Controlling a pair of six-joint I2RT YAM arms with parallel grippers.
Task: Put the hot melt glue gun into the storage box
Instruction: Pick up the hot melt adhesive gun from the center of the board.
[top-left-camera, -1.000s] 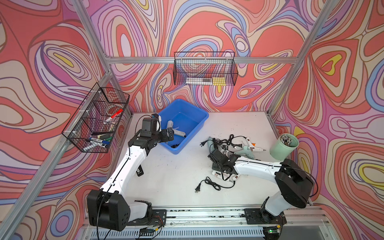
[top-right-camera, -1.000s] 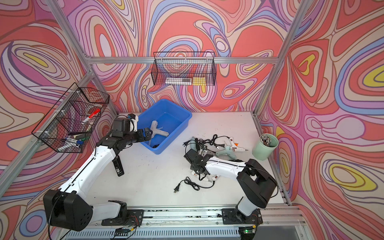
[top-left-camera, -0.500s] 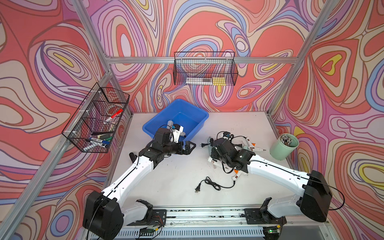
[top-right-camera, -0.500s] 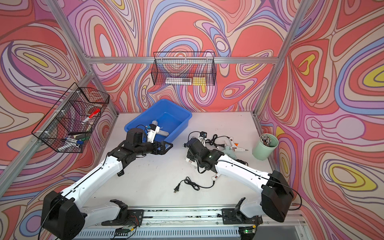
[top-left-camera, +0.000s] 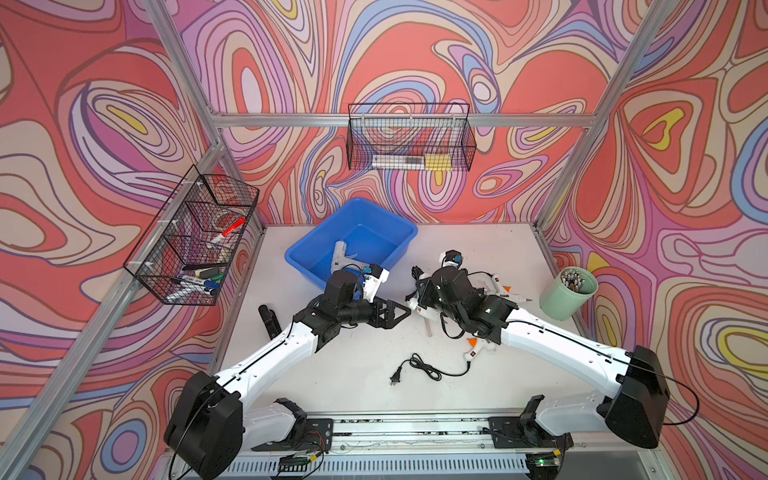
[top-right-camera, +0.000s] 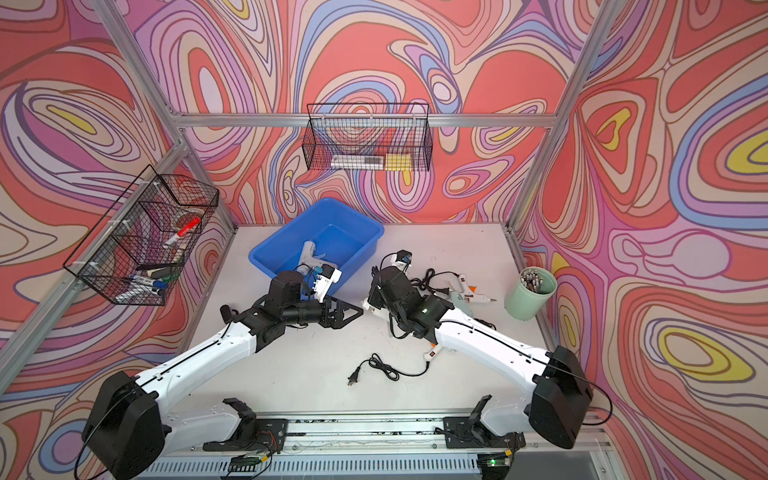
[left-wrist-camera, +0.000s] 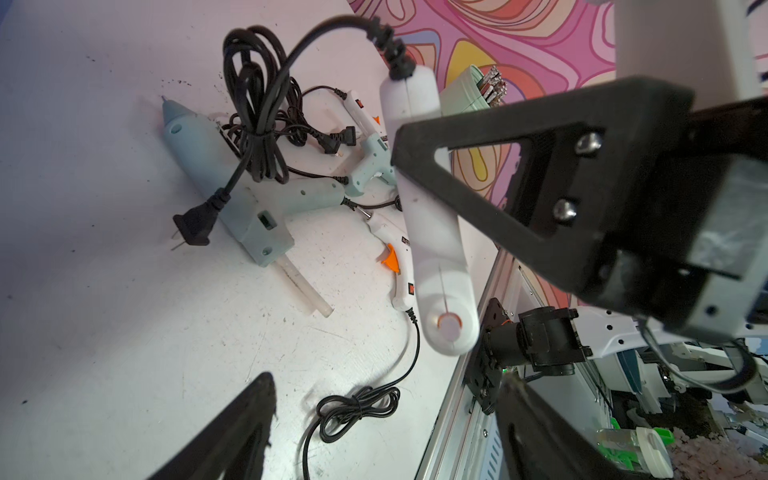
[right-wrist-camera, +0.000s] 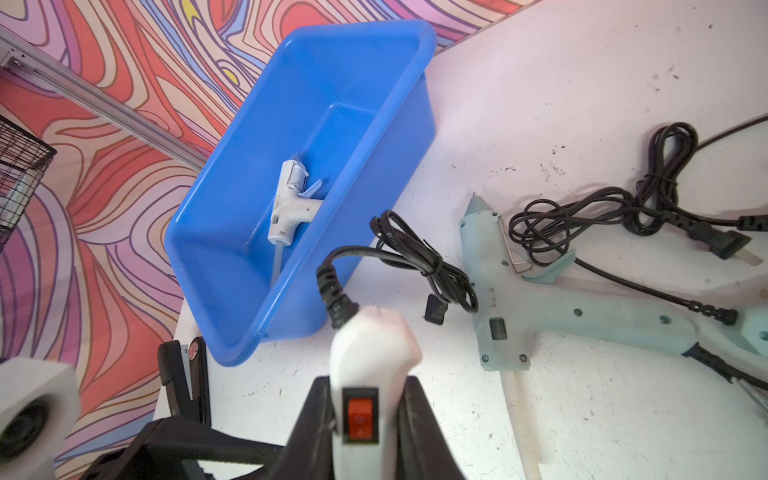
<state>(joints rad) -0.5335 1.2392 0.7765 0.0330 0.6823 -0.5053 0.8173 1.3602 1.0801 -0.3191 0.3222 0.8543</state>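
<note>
The blue storage box (top-left-camera: 409, 239) (top-right-camera: 332, 224) (right-wrist-camera: 332, 83) stands at the back of the table with one white glue gun (top-left-camera: 340, 255) (right-wrist-camera: 291, 199) lying inside. My right gripper (right-wrist-camera: 361, 386) (top-left-camera: 424, 291) is shut on the handle of a white hot melt glue gun (right-wrist-camera: 372, 353) (left-wrist-camera: 432, 232), held off the table just right of the box, its black cord trailing. My left gripper (left-wrist-camera: 388, 382) (top-left-camera: 390, 313) is open and empty. It points at the held gun, which hangs ahead of its fingers, not between them.
A pale teal glue gun (right-wrist-camera: 540, 316) (top-left-camera: 505, 293) and a small white one with an orange trigger (left-wrist-camera: 395, 257) (top-left-camera: 478, 351) lie on the table among black cords (top-left-camera: 424, 370). A green cup (top-left-camera: 567, 295) stands at right. Wire baskets (top-left-camera: 195, 237) (top-left-camera: 409, 139) hang on the walls.
My left gripper left the box and swung right toward the table's middle. My right gripper lifted the white glue gun and moved it slightly toward the back of the table.
</note>
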